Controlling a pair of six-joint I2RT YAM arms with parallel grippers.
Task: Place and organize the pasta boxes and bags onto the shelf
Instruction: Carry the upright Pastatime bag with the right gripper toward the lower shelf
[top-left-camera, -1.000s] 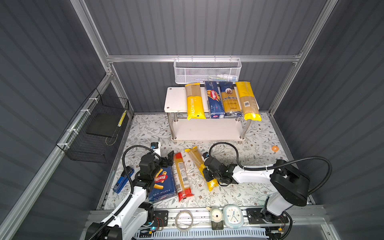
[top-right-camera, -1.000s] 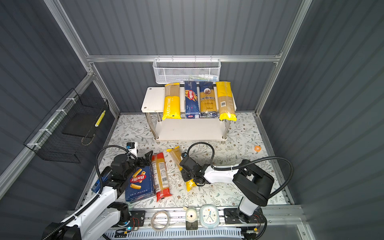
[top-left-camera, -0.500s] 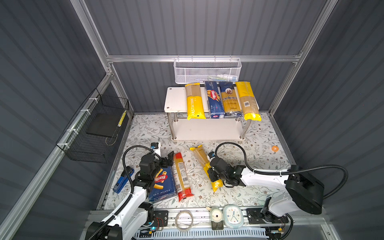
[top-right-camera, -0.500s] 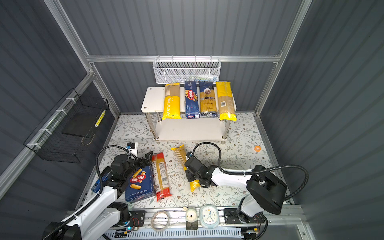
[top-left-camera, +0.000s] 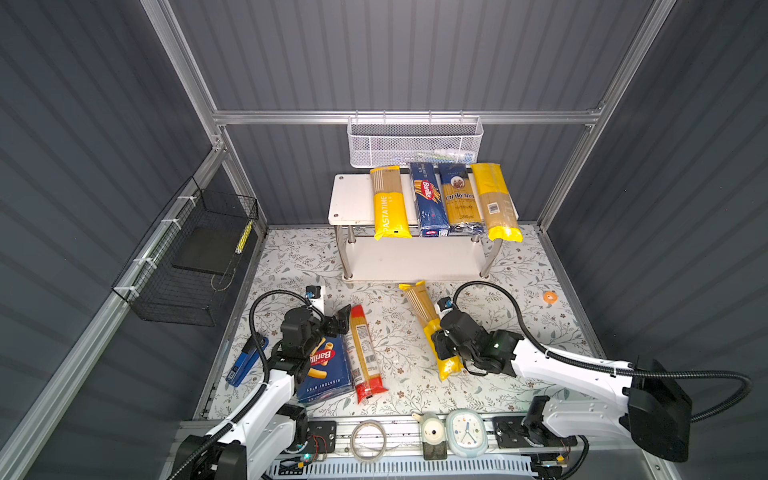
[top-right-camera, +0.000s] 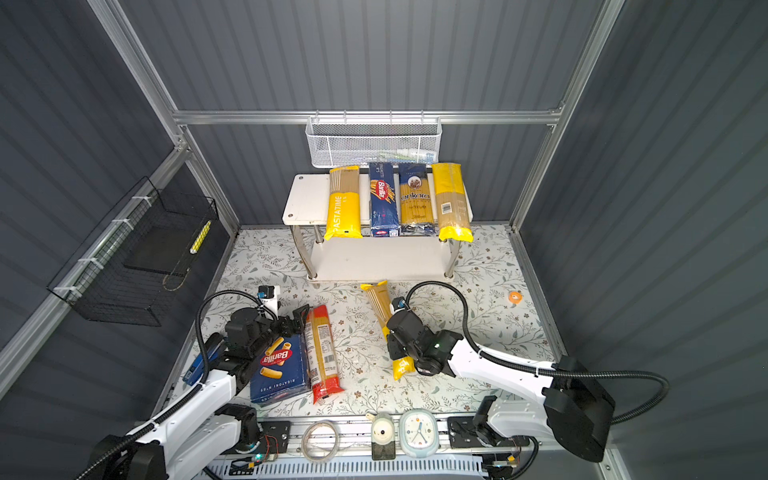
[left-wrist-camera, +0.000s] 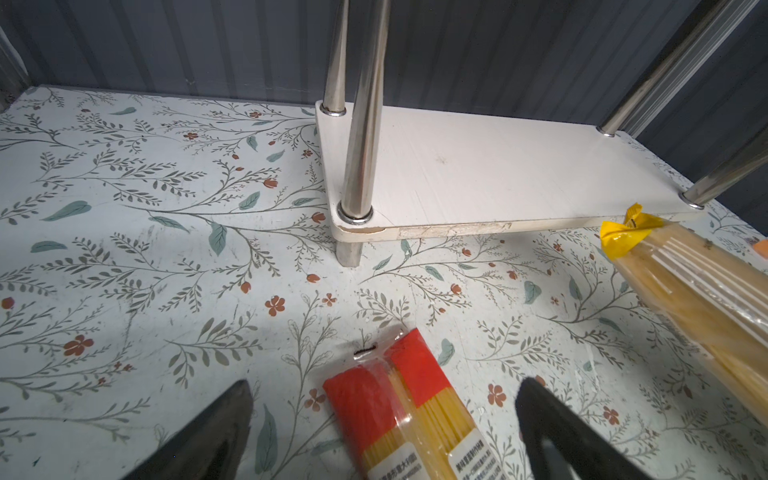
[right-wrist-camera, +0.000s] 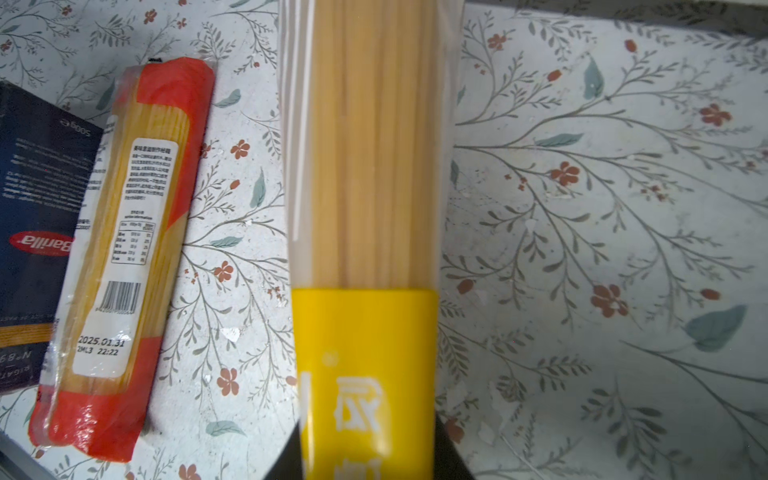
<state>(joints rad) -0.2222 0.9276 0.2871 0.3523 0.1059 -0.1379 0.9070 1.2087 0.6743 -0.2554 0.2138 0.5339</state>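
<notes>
I read the right tool as pressed together on the yellow printed end of a long yellow-and-clear plastic spaghetti bag, pinching it. In the right wrist view the bag runs straight out from between the black fingers. In both top views that bag lies at a slant over the floral-patterned table, with its crimped far end near the front edge of the lower board of the white two-tier shelf on chrome tube legs. I cannot tell whether the bag is lifted off the table. The top board carries four packs side by side, lengthwise front to back, near ends overhanging the front edge. From the left in the top views they are a yellow PASTATIME bag, a dark-blue narrow Barilla spaghetti carton, a dark-blue ankara bag and a yellow-ended bag with a barcode label. The left tool is spread. In the left wrist view the end of a red-ended clear spaghetti bag shows between its two black fingers, but I cannot tell if they touch it. That bag lies flat on the table. Just beside it, along its left edge, lies a wide dark-blue Barilla rigatoni carton, flat, logo up, partly under the left arm.
</notes>
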